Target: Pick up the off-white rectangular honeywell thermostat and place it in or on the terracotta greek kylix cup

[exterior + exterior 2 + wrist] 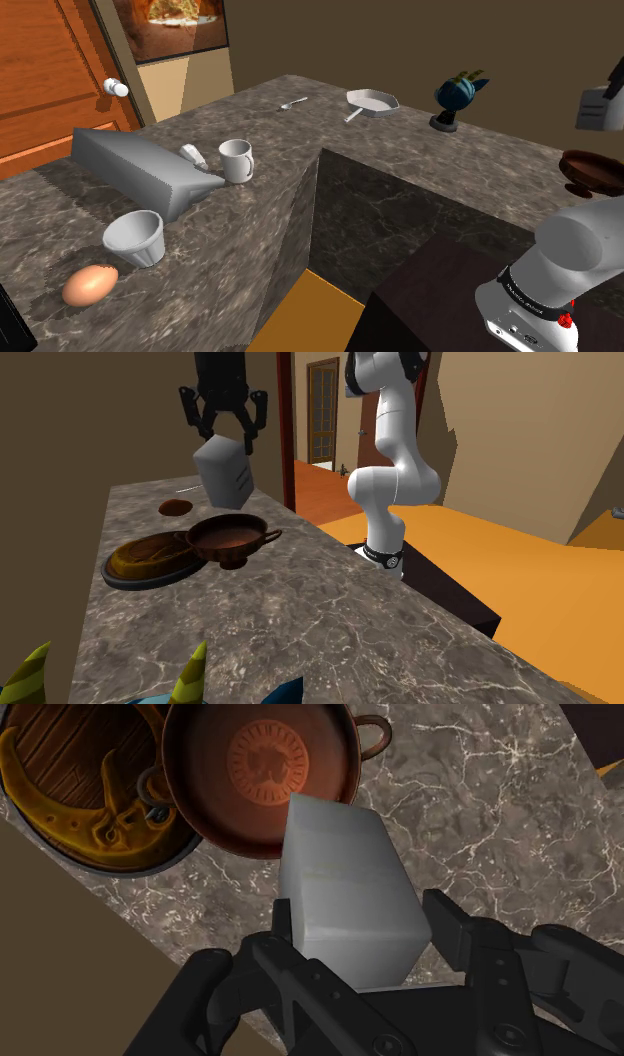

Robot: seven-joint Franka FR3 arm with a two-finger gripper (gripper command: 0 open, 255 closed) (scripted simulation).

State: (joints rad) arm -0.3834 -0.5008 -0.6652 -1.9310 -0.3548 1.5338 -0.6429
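My gripper (227,440) is shut on the off-white box-shaped thermostat (225,472), which hangs in the air above the marble counter. In the wrist view the thermostat (345,889) sits clasped between the black fingers (283,922). The reddish-brown two-handled kylix cup (265,774) stands on the counter just beyond and below it, empty, with a round medallion inside. From the second exterior view the kylix (232,537) is right under the held thermostat. At the shoulder view's right edge the thermostat (596,108) hangs above the dark cup (595,170).
A brown plate with a gold crescent (150,560) touches the kylix, and a small brown dish (175,507) lies behind. Farther along the counter are a pan (372,101), a blue figurine (458,95), a mug (237,160), a grey carton (140,170), a cup (135,238) and an egg (90,285).
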